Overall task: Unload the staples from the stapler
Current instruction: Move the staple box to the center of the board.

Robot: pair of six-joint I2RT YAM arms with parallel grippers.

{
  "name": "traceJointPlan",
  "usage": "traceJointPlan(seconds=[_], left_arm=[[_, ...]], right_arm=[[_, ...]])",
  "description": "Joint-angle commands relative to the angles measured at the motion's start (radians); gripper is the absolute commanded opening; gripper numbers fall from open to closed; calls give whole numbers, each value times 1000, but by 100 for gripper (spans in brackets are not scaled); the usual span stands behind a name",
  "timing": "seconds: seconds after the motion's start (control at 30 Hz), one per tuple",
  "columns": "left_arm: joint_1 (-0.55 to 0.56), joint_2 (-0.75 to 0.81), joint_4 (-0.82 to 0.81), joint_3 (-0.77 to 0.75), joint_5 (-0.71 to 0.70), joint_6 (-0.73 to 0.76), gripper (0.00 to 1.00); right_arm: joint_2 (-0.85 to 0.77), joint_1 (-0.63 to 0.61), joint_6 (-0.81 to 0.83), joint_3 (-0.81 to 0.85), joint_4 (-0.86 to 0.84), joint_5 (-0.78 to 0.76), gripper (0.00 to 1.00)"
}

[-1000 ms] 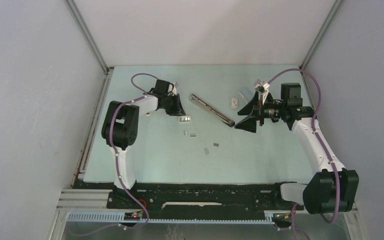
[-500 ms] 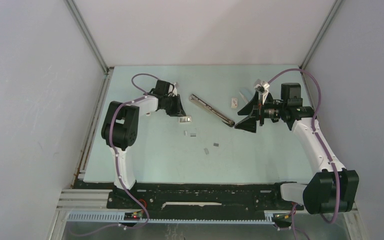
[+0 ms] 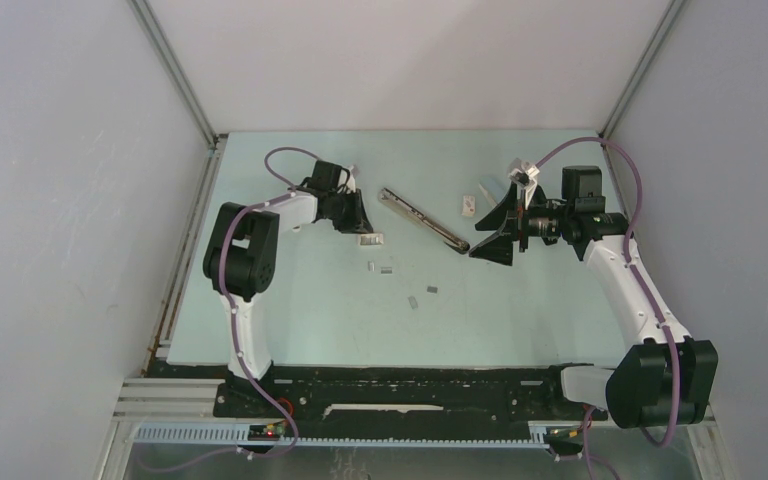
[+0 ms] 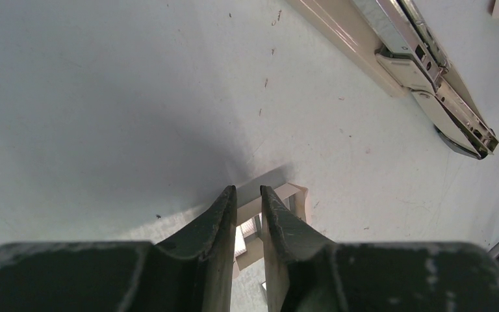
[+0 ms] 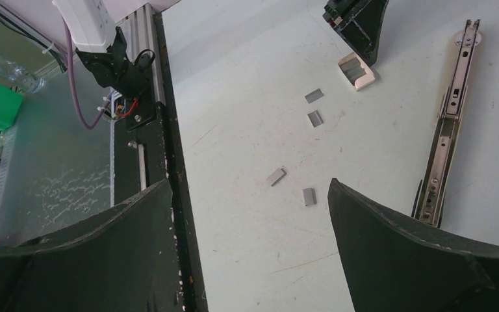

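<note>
Grey staples (image 3: 385, 268) lie loose in short strips about the middle of the worktop (image 3: 290, 320), on the near side of the stapler (image 3: 423, 218), which is spread open flat, slanting across the centre toward the far edge. More of them seem to sit in a small cream box (image 4: 294, 194) just left of it.

From where I stand, the left gripper (image 4: 248, 190) is nearly closed and looks to be pinching one thin wall of that box. The right gripper (image 5: 248, 188) hangs beside the stapler's right end with its jaws spread wide, holding nothing.

My worry is the box. A pinch on one wall is a poor hold, so lifting or tilting could let it swing, slip out or tip, scattering strips across the worktop. The wide right jaws could also nudge the stapler.
</note>
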State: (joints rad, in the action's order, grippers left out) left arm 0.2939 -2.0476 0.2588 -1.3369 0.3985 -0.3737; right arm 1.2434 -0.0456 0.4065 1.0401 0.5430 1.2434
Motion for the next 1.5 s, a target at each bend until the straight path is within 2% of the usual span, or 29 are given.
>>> traceJointPlan(seconds=[0.0,0.57,0.83,1.03,1.27,1.47], left_arm=[[10,35,5,38,6,22,26],[13,39,-4,56,11,21,26],[22,75,-31,124,8,17,26],[24,125,-69,183,-13,0,26],[24,193,-79,176,-82,-19,32],[26,340,-129,241,-168,-25,36]], right_arm=[[-22,4,14,1,1,27,100],[-25,4,14,1,0,28,100],[-25,6,14,0,3,30,100],[-25,5,15,1,2,32,100],[-27,6,18,1,5,32,100],[-26,6,25,1,12,34,100]])
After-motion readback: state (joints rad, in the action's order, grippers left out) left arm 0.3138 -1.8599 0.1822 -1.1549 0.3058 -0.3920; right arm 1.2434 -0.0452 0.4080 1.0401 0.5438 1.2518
